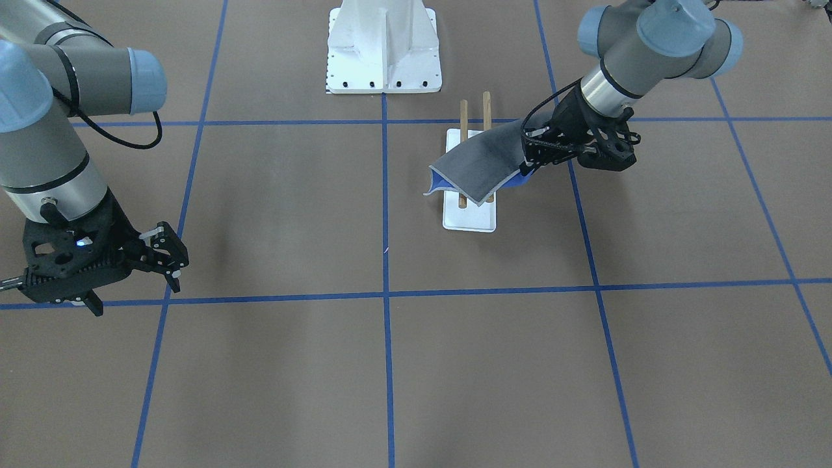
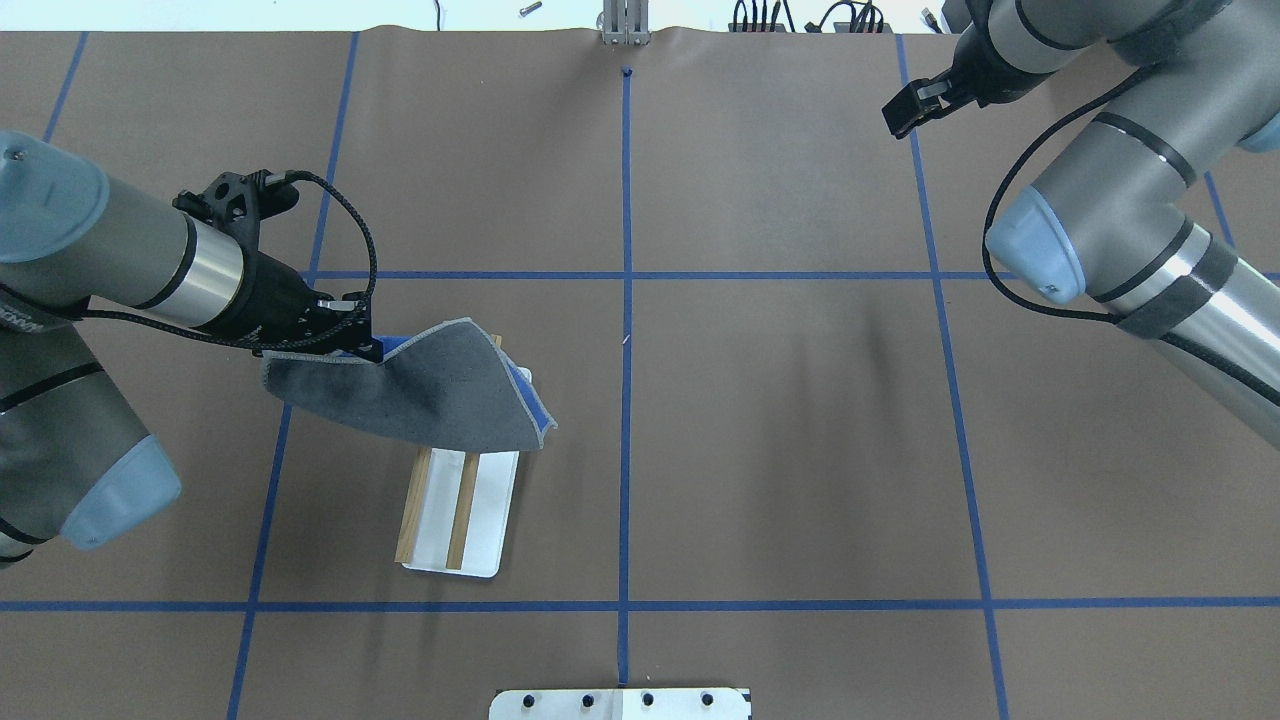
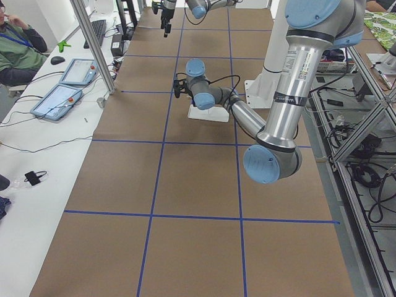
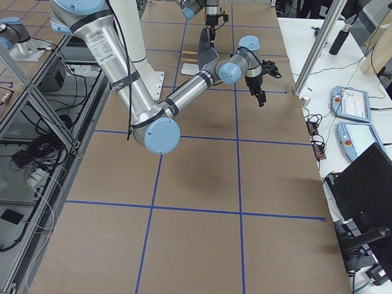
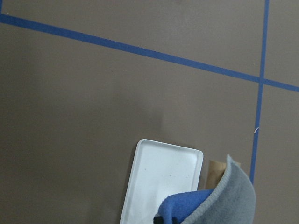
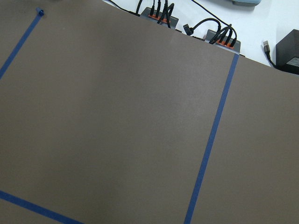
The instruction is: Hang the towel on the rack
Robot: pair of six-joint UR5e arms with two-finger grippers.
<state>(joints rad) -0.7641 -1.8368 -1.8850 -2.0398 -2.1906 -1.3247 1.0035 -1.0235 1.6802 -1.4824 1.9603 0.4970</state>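
towel is pinched by one edge in the left gripper, jaws clamped on the cloth, dark grey face up with a bit of blue peeking out underneath. it's held out over the far part of the rack, the stretch away from the robot. can't tell whether it's already touching the wooden rods or floating just above them.

the relation that matters: the gripper sits just left of the rack, and the towel runs from it to the right, across both rods, with its free corner sagging past them toward the table's centre. the rods' long axis runs near to far with a slight slant, so the cloth lies roughly crosswise to them, which is what a drape needs. next move looks like lowering and letting go, probably with a little more cloth carried over so it balances.

right gripper is way off on the right side, fingers spread and empty, so the left arm is clearly the closer one.
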